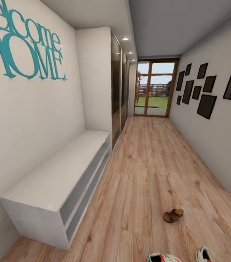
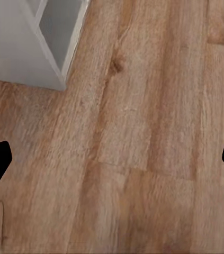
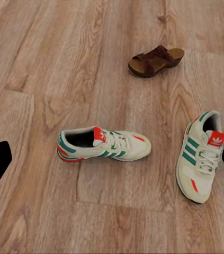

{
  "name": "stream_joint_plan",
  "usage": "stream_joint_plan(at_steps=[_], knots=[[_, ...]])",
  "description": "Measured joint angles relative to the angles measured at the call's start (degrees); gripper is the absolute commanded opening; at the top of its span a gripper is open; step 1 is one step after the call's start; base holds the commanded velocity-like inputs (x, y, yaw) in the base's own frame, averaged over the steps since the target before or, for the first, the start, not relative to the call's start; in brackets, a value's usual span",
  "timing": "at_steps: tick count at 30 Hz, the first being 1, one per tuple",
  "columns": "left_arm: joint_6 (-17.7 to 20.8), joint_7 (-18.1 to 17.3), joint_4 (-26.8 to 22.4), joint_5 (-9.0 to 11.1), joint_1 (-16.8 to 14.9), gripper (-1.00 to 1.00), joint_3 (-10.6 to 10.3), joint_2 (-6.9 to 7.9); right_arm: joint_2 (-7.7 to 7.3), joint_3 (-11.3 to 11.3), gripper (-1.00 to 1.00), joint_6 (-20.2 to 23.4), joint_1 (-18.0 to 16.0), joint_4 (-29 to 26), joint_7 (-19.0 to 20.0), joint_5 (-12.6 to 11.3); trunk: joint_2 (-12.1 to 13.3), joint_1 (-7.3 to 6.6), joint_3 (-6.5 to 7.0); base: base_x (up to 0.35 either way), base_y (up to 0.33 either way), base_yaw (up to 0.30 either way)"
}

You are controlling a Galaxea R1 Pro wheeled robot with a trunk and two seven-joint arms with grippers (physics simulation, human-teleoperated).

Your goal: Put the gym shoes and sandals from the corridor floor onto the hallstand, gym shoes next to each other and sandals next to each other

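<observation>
**Shoes on floor, both grippers empty**

Nearest my head cam: two sneakers at the frame's bottom edge, one [image 1: 163, 258] and the other [image 1: 204, 254], both on the floor [image 1: 148, 163] and cut off by the frame. Just beyond them lies one sandal [image 1: 173, 215], also on the planks. White bench [image 1: 57, 182] sits against the wall w/ the teal lettering [image 1: 20, 51], well apart from the sandal, across the corridor. R wrist cam: sneakers [image 3: 103, 145] and [image 3: 202, 156] lie near each other at an angle, sandal [image 3: 155, 61] past them. R gripper [image 3: 112, 159] fingers spread wide, holding nothing. L gripper [image 2: 112, 161] likewise spread, over bare floor [image 2: 143, 132] near the bench corner [image 2: 32, 47].
</observation>
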Motion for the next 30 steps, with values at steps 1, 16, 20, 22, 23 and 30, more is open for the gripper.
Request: stream_joint_plan(at_steps=[1, 16, 20, 22, 23, 30], knots=[[-0.01, 0.0, 0.0, 0.0, 0.0, 1.0, 0.0, 0.0, 0.0, 0.0, 1.0, 0.0, 0.0, 0.0, 0.0, 0.0, 0.0, 0.0, 0.0, 0.336, 0.0, -0.3], [-0.05, 0.0, 0.0, -0.07, 0.0, 1.0, 0.0, 0.07, 0.03, 0.01, 1.0, 0.0, 0.0, 0.0, 0.0, 0.05, 0.0, 0.03, 0.0, 0.25, 0.0, -0.3], [-0.04, 0.0, 0.0, -0.07, 0.0, 1.0, 0.0, 0.07, 0.07, 0.01, 1.0, 0.0, 0.0, 0.0, 0.0, 0.07, 0.0, 0.03, 0.0, 0.029, 0.0, -0.3], [-0.06, 0.0, 0.0, -0.07, 0.0, 1.0, 0.0, 0.07, 0.07, 0.02, 1.0, 0.0, 0.0, 0.0, 0.0, 0.08, 0.0, 0.04, 0.0, 0.008, 0.0, -0.3], [-0.06, 0.0, 0.0, -0.07, 0.0, 1.0, 0.0, 0.07, 0.07, 0.02, 1.0, 0.0, 0.0, 0.0, 0.0, 0.06, 0.0, 0.04, 0.0, 0.005, 0.0, -0.3], [-0.06, 0.0, 0.0, -0.04, -0.01, 1.0, 0.0, 0.07, 0.09, 0.03, 1.0, 0.0, -0.01, 0.0, 0.0, 0.08, 0.0, 0.04, 0.0, 0.002, 0.0, -0.3]])
